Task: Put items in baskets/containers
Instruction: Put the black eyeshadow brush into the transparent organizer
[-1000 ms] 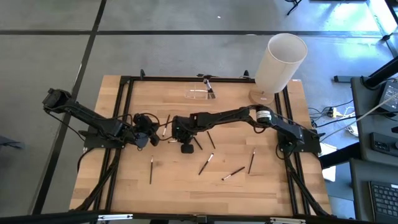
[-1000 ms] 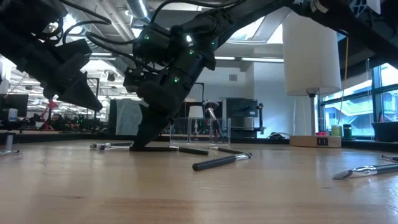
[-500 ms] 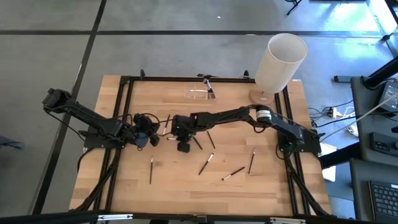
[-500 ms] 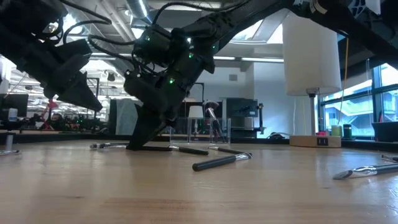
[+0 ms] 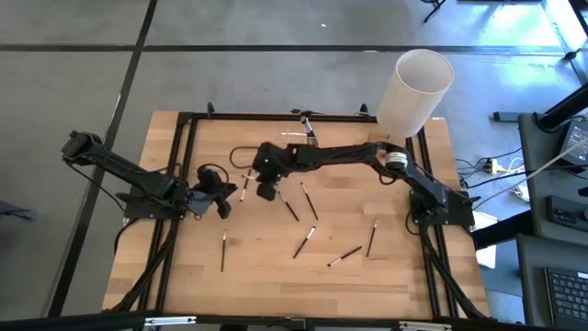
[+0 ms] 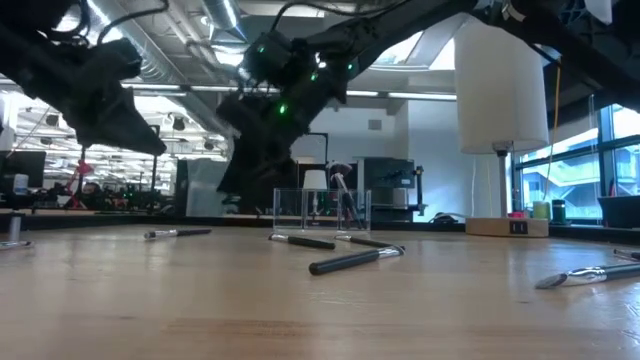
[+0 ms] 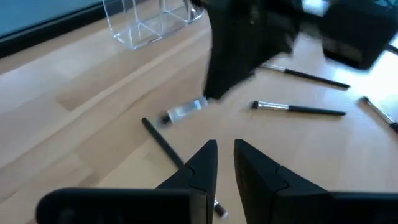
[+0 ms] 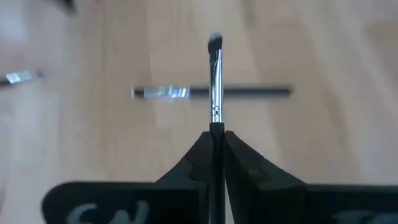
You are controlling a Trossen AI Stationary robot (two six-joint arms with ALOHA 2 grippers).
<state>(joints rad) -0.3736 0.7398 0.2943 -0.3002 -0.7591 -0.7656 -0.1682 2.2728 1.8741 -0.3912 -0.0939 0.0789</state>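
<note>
Dark-handled makeup brushes lie scattered over the wooden table (image 5: 276,276), nearest the front edge: one on the left (image 5: 222,251), one near the middle (image 5: 304,242), two more to the right (image 5: 345,256) (image 5: 371,238). They lie flat and apart, so each can be picked singly.

Further in, the left gripper (image 5: 223,192) hangs well above the table's left-centre. Its jaws stand a narrow gap apart with nothing between them, and a brush (image 7: 163,140) lies on the wood just ahead of the fingertips, likely its next pick.

Just beyond, the right gripper (image 5: 266,191) is raised clear of the table with its jaws clamped on a brush (image 8: 215,78). The brush juts straight out past the fingertips, bristle end leading, a hold that should let it drop end-first into a compartment. Another brush (image 8: 211,92) lies crosswise on the wood below it.

Farthest back, near the rear edge, stands the clear holder (image 5: 296,138). At least one brush already leans inside it (image 6: 340,190); how many I cannot tell. The tall white cylinder (image 5: 415,92) at the back right corner plays no part.
</note>
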